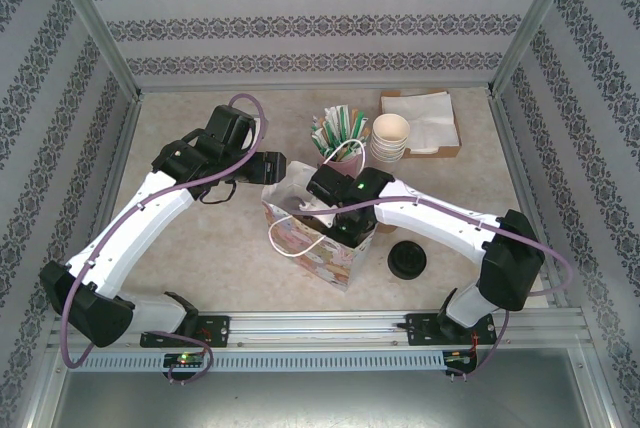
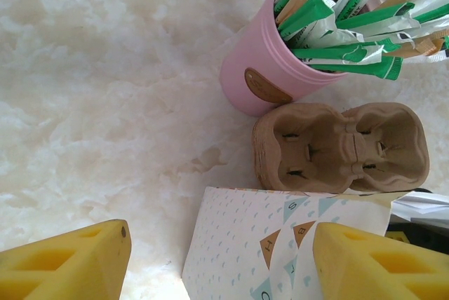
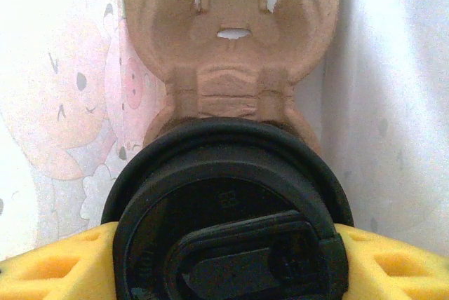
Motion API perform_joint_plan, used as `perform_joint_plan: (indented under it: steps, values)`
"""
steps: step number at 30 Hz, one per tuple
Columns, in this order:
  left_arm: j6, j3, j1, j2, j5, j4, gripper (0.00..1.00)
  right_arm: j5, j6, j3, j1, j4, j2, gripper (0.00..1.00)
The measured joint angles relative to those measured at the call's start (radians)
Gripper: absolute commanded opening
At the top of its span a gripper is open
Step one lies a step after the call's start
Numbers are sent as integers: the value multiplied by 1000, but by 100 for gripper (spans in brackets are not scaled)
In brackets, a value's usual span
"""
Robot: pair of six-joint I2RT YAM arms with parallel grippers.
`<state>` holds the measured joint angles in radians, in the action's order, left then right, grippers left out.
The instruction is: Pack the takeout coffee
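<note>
Marbled tabletop [image 1: 200, 248] below, and my right claw [image 3: 224, 244] sits inside the gift bag [image 1: 330, 258], seemingly gripping the takeout coffee [image 3: 224, 195] by its lid, right against the pulp carrier [image 3: 228, 48]. My left claw [image 2: 221, 237] hangs wide beside the bag.

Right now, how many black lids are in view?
2. One loose lid on the table right of the bag; one on the takeout coffee between the right fingers. More could hide in the bag.

Left end effector [image 2: 221, 247] stands spread wide; right end effector [image 3: 224, 244] clamps the takeout coffee [image 3: 226, 174].
</note>
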<state>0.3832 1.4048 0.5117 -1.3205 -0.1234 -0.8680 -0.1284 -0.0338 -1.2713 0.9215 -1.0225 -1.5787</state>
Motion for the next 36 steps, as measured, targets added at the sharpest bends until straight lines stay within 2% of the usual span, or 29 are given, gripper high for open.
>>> perform_joint_plan:
  steps: [9, 26, 36]
  values:
    - [3, 5, 0, -9, 0, 0, 70, 46, -11, 9, 44, 15, -1, 59]
    - [10, 8, 4, -11, 0, -2, 70, 48, -16, 30, 44, 37, 19, 62]
    - [10, 8, 6, -11, 4, -3, 70, 48, -16, 31, 43, 39, 22, 68]
